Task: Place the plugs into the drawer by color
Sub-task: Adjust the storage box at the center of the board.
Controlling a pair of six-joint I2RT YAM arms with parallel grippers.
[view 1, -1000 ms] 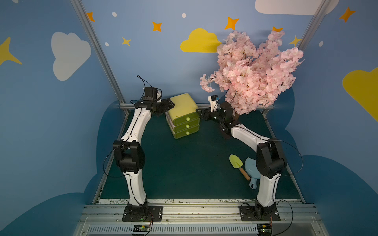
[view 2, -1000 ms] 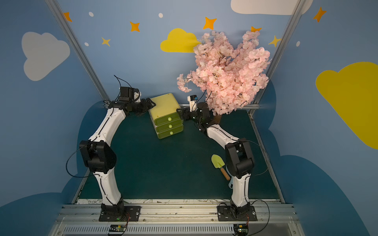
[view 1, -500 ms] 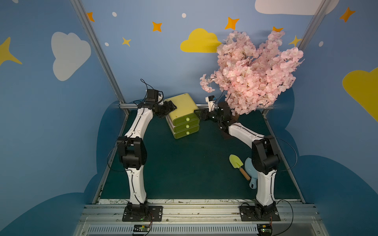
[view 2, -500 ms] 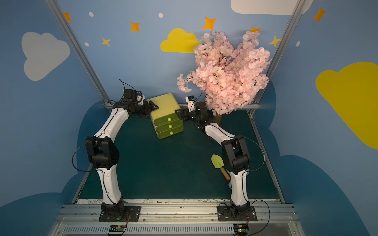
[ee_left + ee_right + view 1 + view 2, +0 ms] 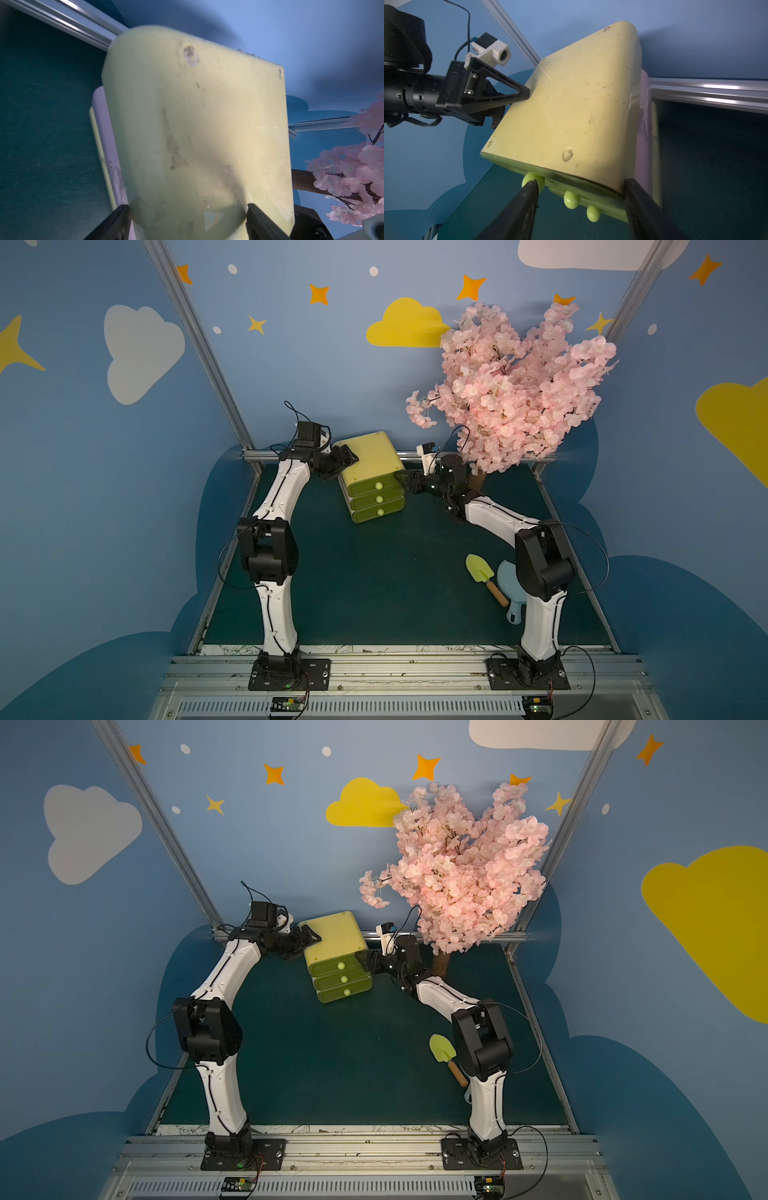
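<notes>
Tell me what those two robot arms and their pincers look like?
Both the left arm and right arm have curved glossy white shells joined by bulky black joints, on black base plates. Thin black cables loop alongside. The left gripper and right gripper are black with tapering fingers, each carrying a small white boxy camera.

Dark green mat [image 5: 374,580]: drawer [image 5: 370,456] at back, tree trunk [image 5: 439,966] nr it, shovel [image 5: 480,570] + blue item [image 5: 509,581] front-right

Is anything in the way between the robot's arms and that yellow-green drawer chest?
Nothing visible. The left end effector sits at the upper left edge of the drawer chest, the right end effector at its front right corner.
</notes>
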